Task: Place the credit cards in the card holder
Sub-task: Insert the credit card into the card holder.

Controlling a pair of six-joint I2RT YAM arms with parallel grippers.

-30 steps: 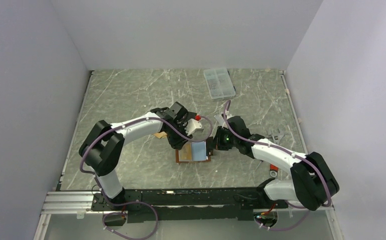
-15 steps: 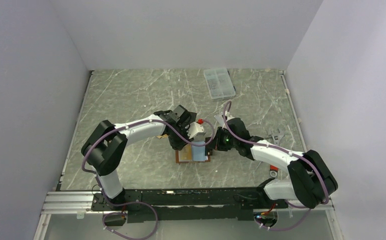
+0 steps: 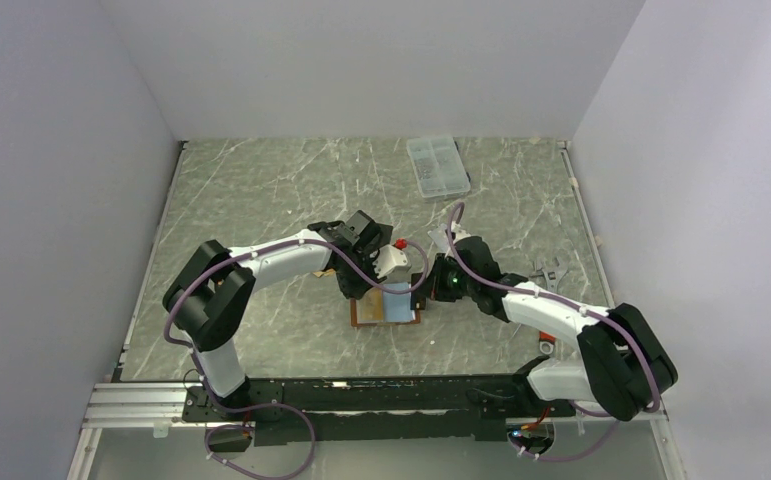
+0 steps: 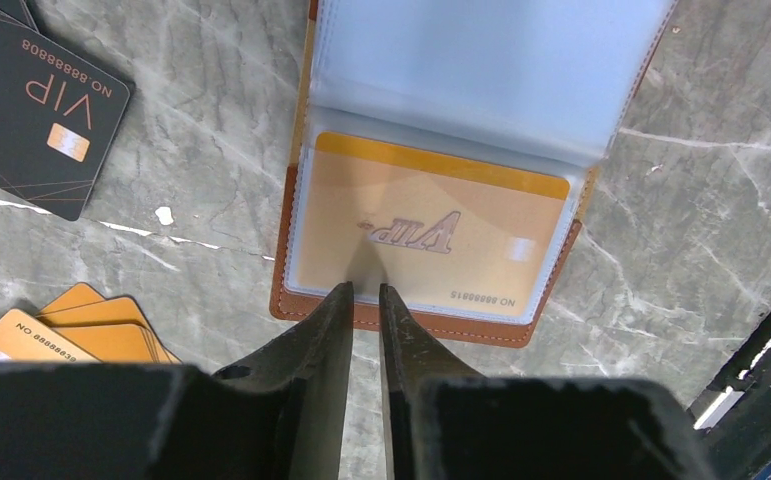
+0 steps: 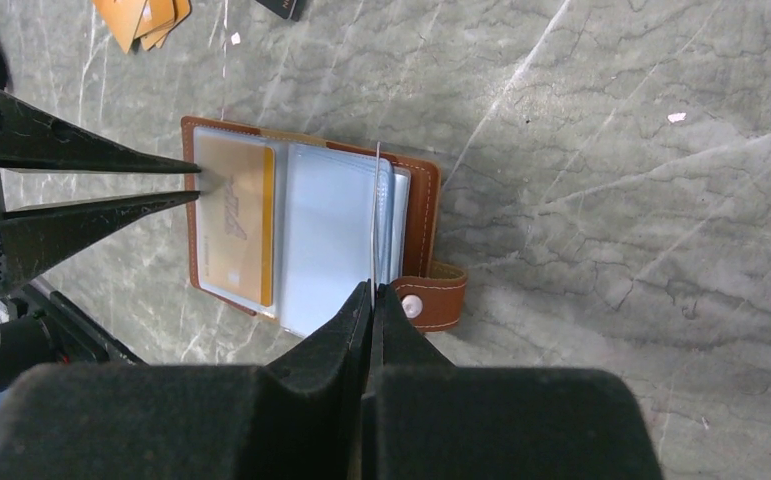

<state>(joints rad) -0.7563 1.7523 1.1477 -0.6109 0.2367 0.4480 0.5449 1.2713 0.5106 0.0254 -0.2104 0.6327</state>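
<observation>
Open brown leather card holder [image 5: 421, 215] on marble worktop [image 5: 611, 200], orange-tan card [image 4: 431, 235] pocketed | left pincer [image 4: 363, 290] narrowly parted at card's edge | right pincer [image 5: 371, 290] pinching a black card | black card [image 4: 36, 105], loose orange cards [image 4: 71, 330] beside

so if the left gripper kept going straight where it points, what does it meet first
Most likely the card holder: the left gripper sits at its near edge, aimed at the clear pocket holding the orange card. Whether it already touches is unclear.
</observation>
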